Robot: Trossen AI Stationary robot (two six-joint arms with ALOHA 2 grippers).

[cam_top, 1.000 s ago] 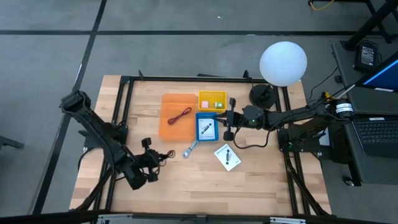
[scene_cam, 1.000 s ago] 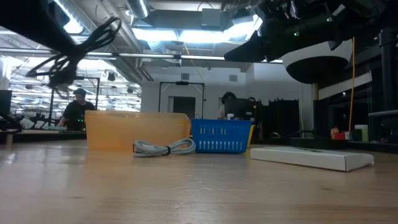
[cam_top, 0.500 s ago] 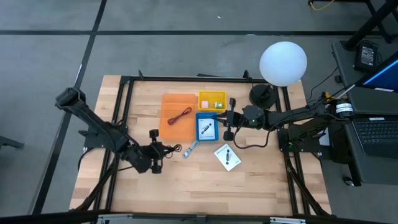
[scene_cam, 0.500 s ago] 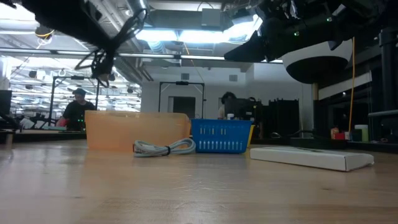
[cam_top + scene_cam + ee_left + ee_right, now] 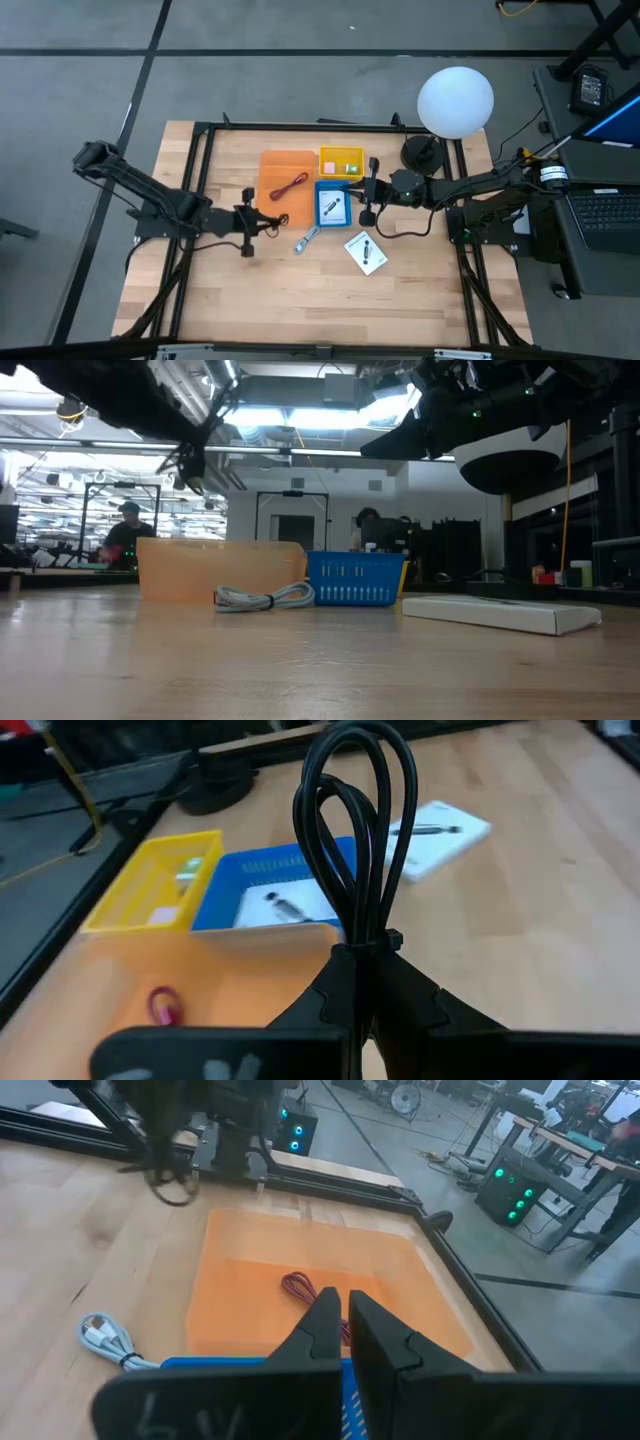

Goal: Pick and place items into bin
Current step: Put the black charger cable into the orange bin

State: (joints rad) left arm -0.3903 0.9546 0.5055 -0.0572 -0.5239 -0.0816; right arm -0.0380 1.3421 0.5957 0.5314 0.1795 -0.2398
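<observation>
My left gripper (image 5: 258, 222) hovers at the near-left edge of the orange bin (image 5: 286, 172), shut on a thin black cable (image 5: 352, 830) bundled in loops. A thin red cable (image 5: 291, 186) lies in that bin. The yellow bin (image 5: 341, 161) holds tiny pink and green pieces. One white card lies in the blue bin (image 5: 331, 204), and another white card (image 5: 366, 252) is flat on the table. The silver-blue tool (image 5: 307, 240), a coiled cable, rests on the wood. My right gripper (image 5: 368, 203) waits shut beside the blue bin's right edge. My left gripper pinches the black cable between its two fingers at the gathered base of the loops (image 5: 366, 942). The loops stick out past the fingertips, lifted clear above the table and the orange bin's edge.
The three bins sit together at the table's middle. A white globe lamp (image 5: 455, 101) on a black base stands at the far right corner. A black frame runs along the table's edges. Bare wood spreads along the near side.
My left gripper has swung from the near-left part of the table toward the far edge and to the right, up to the orange bin. It stays shut, and the black cable has travelled with it, clear of the table.
</observation>
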